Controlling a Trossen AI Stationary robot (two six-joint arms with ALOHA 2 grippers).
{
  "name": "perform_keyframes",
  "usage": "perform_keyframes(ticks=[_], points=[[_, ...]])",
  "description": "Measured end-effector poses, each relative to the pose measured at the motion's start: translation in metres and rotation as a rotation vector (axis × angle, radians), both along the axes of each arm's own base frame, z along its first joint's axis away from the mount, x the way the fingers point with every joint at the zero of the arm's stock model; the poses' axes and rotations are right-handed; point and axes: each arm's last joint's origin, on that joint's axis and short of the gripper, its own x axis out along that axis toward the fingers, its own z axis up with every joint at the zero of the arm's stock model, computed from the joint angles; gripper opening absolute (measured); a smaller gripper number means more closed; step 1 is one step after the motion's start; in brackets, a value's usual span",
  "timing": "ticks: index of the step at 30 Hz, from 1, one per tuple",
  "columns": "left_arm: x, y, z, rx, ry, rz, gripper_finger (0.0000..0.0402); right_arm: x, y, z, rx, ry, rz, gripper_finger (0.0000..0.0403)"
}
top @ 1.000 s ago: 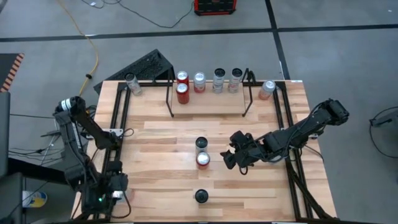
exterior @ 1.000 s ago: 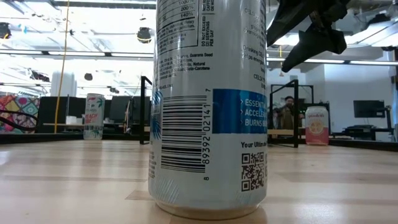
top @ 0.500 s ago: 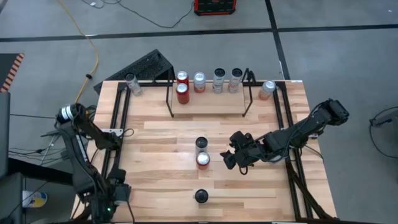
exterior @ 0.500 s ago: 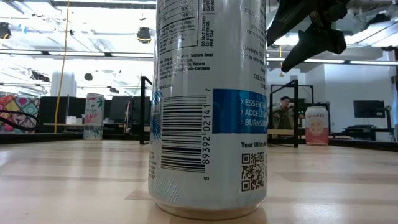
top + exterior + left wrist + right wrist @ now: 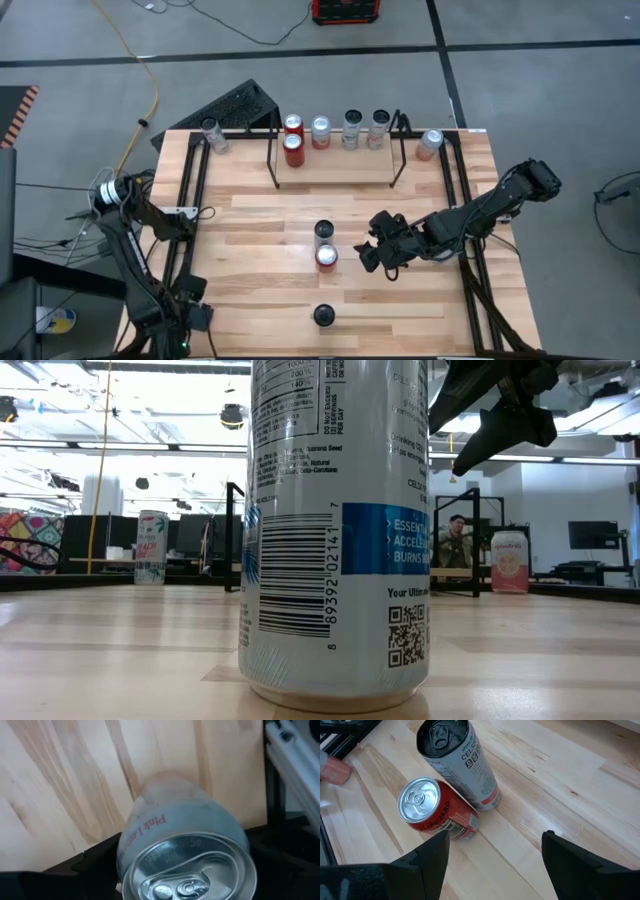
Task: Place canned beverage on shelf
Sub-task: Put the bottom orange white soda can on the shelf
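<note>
High view, left arm (image 5: 125, 225) folded lower

— The short can (image 5: 437, 810)? Red, with a silver top.
— And the tall can (image 5: 462, 762)? Silver-grey, black lid — red band at its base. Pale striped wooden table (image 5: 560, 785).

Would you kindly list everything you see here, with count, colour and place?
shelf: one, black wire, far middle of the table
shelf cans: five, two red, three silver, at the shelf
corner cans: two, silver far left, pink far right
centre cans: two, tall silver and red, close together
front can: one, silver and blue, near edge
pale blue can: one, near-left corner
keyboard: one, black, on the floor
person: one, in the room behind
left pincer: dark, over the pale blue can
right pincer: dark, open, beside the centre cans
</note>
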Motion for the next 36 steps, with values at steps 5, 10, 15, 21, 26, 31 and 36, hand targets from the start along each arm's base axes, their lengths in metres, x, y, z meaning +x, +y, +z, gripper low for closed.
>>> perform_keyframes(ticks=[5, 10, 15, 21, 26, 31, 36], points=[[0.004, 0.005, -0.001, 0.028, 0.027, -0.005, 0.0297, 0.000, 0.000, 0.000, 0.008, 0.004, 0.007, 0.0291], [0.013, 0.014, -0.001, 0.048, 0.051, -0.048, 0.0275, -0.001, 0.002, 0.000, 0.003, 0.010, 0.027, 0.0291], [0.034, 0.041, 0.011, 0.100, -0.014, -0.036, 0.0275, -0.001, 0.002, 0.000, -0.039, 0.028, 0.073, 0.0291], [0.075, 0.105, 0.040, 0.067, -0.129, 0.157, 0.0275, 0.002, -0.008, -0.001, -0.110, 0.060, 0.112, 0.0291], [0.106, 0.164, 0.053, -0.022, -0.197, 0.407, 0.0276, 0.006, -0.018, -0.001, -0.150, 0.093, 0.152, 0.0291], [0.126, 0.210, 0.045, -0.069, -0.107, 0.785, 0.0293, 0.001, -0.027, -0.004, -0.176, 0.174, 0.143, 0.0291], [0.143, 0.237, 0.027, -0.034, -0.043, 0.961, 0.0294, -0.006, -0.037, -0.004, -0.187, 0.249, 0.123, 0.0291]])
